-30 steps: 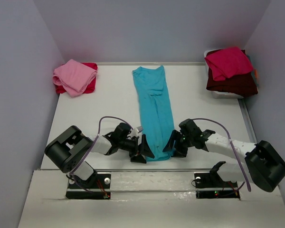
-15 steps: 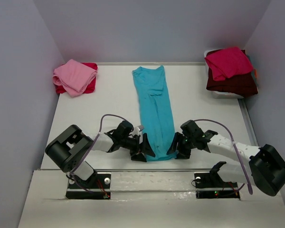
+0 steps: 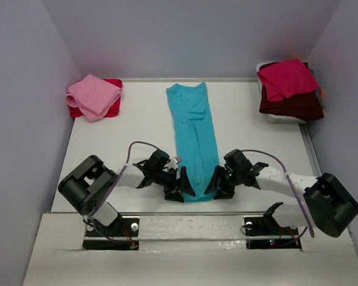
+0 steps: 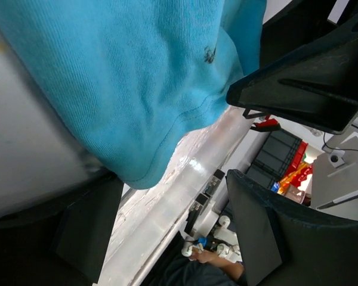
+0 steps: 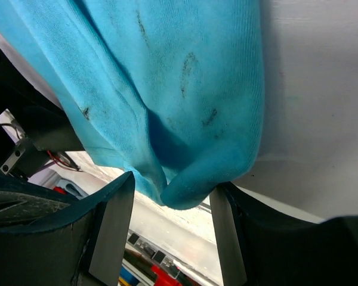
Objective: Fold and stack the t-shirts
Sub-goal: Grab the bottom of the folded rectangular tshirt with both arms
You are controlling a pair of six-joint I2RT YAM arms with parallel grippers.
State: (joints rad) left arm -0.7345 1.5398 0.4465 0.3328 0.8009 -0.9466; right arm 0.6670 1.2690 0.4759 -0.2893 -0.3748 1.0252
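Observation:
A turquoise t-shirt (image 3: 194, 131), folded lengthwise into a long strip, lies down the middle of the table with its collar at the far end. Both grippers sit low at its near hem. My left gripper (image 3: 182, 186) is at the left hem corner. In the left wrist view it (image 4: 170, 196) is open, and the turquoise hem (image 4: 143, 119) reaches down to the mouth of the jaws. My right gripper (image 3: 216, 185) is at the right corner. In the right wrist view it (image 5: 173, 187) is open, its fingers either side of the bunched hem corner (image 5: 191, 185).
A pink t-shirt (image 3: 94, 94) lies on a red one (image 3: 113, 108) at the far left. A crimson t-shirt (image 3: 286, 77) tops a dark maroon one (image 3: 289, 104) in a white bin (image 3: 274, 118) at the far right. The table's near edge (image 3: 197, 205) is just in front of the hem.
Both grippers have narrowed a little around the hem corners. The left arm has edged right toward the shirt. The shirt lies as before.

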